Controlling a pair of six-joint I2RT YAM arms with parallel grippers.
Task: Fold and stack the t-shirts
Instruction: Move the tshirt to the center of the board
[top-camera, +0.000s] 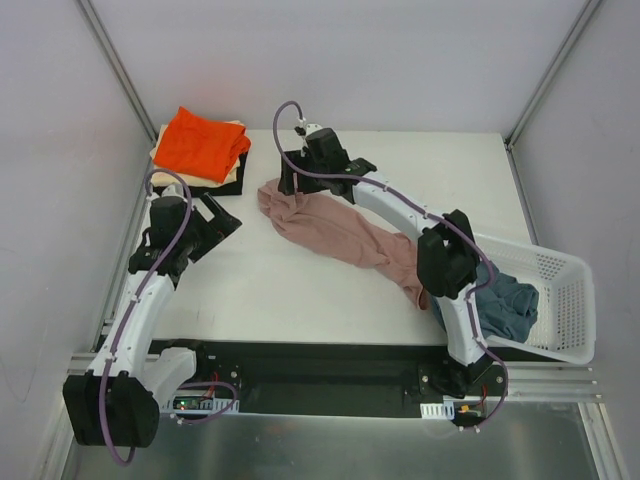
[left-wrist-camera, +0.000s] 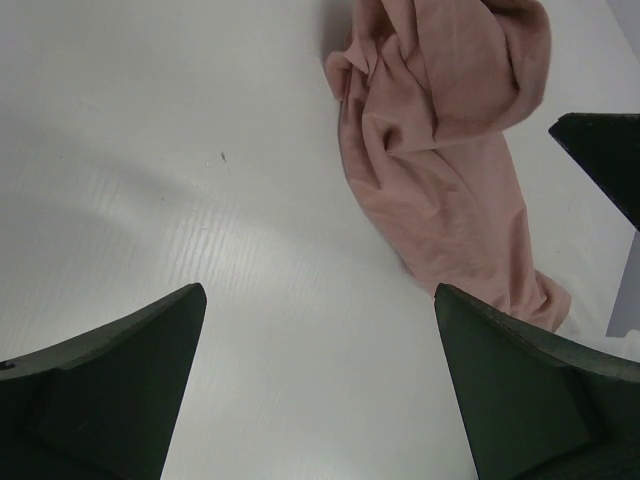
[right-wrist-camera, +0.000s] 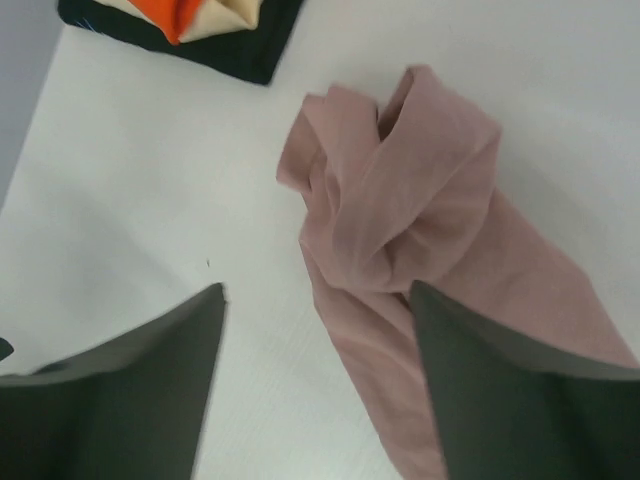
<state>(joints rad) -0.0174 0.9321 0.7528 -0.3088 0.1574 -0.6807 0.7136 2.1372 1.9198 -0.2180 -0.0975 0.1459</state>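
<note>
A dusty pink t-shirt (top-camera: 345, 235) lies bunched in a long rope across the table's middle, from back left to the basket. It also shows in the left wrist view (left-wrist-camera: 440, 170) and the right wrist view (right-wrist-camera: 400, 220). Its print is hidden. A stack with an orange t-shirt (top-camera: 200, 142) on cream and black ones sits at the back left; its corner shows in the right wrist view (right-wrist-camera: 180, 25). A slate blue t-shirt (top-camera: 508, 303) lies in the basket. My right gripper (top-camera: 292, 185) (right-wrist-camera: 315, 290) is open just above the pink shirt's far-left end. My left gripper (top-camera: 228, 218) (left-wrist-camera: 320, 300) is open and empty over bare table, left of the pink shirt.
A white mesh basket (top-camera: 560, 300) stands at the table's front right, partly behind my right arm. Grey walls with metal posts close in the left, back and right. Bare table (top-camera: 280, 290) lies between the arms in front.
</note>
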